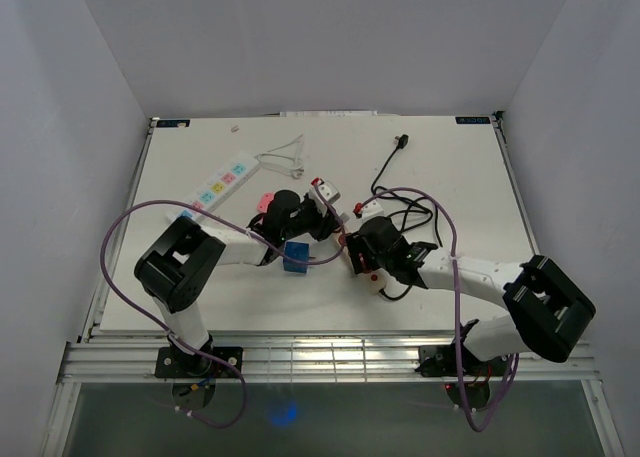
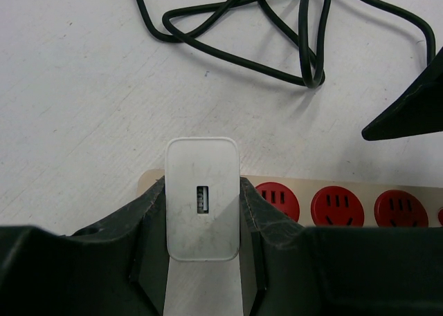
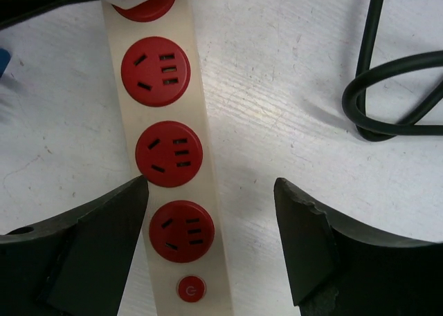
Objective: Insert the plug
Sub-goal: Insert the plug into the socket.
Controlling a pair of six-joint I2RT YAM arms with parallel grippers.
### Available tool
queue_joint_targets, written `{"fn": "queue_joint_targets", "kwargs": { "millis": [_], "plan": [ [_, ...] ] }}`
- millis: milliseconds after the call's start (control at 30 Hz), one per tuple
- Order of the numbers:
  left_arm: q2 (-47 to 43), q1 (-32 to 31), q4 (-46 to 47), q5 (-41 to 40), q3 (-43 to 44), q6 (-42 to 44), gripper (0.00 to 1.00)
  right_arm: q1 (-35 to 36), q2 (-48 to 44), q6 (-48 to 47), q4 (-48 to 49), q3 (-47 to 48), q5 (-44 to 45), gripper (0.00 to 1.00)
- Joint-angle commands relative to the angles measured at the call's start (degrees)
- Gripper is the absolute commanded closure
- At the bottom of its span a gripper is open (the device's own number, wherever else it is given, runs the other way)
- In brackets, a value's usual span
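Plug (image 2: 202, 198), a white charger clamped in my left end effector (image 2: 202, 209), poised over the red-socket power strip (image 3: 169, 153) midway between the surface's side edges; my right end effector (image 3: 211, 191), wide, straddles the strip, likely to brace it while I align prongs and press.

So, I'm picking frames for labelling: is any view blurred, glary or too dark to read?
Top external: evenly lit, with the only glare on the metal rail at the near edge and a blue reflection below it. Left wrist: sharp, the white charger shows its port clearly, but the black fingers lose detail. Right wrist: the red sockets are sharp and evenly lit, with no glare.
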Motion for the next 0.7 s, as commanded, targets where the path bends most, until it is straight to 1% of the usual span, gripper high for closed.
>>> {"fn": "queue_joint_targets", "kwargs": {
  "millis": [0, 100, 300, 467, 533, 667],
  "plan": [
    [2.3, 0.1, -9.7, 0.1, 2.6, 0.3, 1.0, 0.4, 3.2, -0.4, -2.3, 2.1, 1.1, 0.21],
    [2.8, 0.1, -14.7, -1.6, 5.0, 0.4, 1.0, 0.4, 4.2, -0.5, -2.5, 2.4, -0.1, 0.22],
    [2.5, -0.3, -20.7, -4.0, 7.5, 0.5, 1.0, 0.4, 6.2, -0.8, -2.9, 3.3, -2.6, 0.27],
    [3.2, -1.9, -23.1, -7.0, 9.3, 2.1, 1.0, 0.4, 6.1, -1.3, -2.1, 2.9, -6.8, 0.27],
    [4.0, -2.3, -24.4, -7.6, 10.0, 2.5, 1.0, 0.4, 5.5, -1.4, -1.3, 2.4, -7.8, 0.26],
    [5.1, -2.5, -25.7, -8.5, 11.0, 2.6, 1.0, 0.1, 4.0, -1.3, -0.4, 1.6, -8.3, 0.27]
  ]
}}
